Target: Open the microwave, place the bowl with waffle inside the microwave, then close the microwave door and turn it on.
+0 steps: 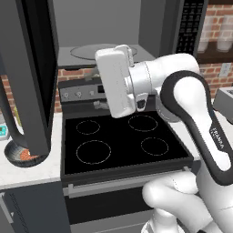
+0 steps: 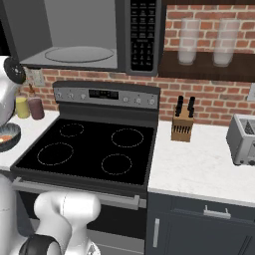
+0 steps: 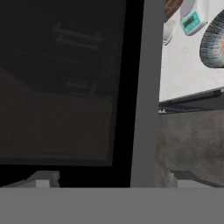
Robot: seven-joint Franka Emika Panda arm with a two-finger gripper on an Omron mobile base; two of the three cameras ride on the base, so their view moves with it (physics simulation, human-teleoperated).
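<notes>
Finishing the door opening, bowl comes next

Standing wide open, the microwave door [image 1: 34, 68] hangs at 9 o'clock of the stove [image 1: 120, 141], so I judge the first step of the task as done. The microwave [image 2: 84, 35] shows its empty cavity with only the round glass plate [image 2: 79, 54] on its floor. The gripper [image 3: 111, 183] looks straight at the door's dark glass and grey frame from very near; its fingertips [image 3: 43, 179] stand wide apart on either side of the frame edge and grasp nothing.

The next move, in my judgement, calls for pulling the hand back from the door and bringing it down toward 8 o'clock, to the bowl [image 1: 22, 154]. This bowl sits on the white counter [image 1: 27, 173], partly behind the door's lower corner. Inside it lies the orange-red waffle [image 1: 26, 155]. The open door may obstruct the reach.
</notes>
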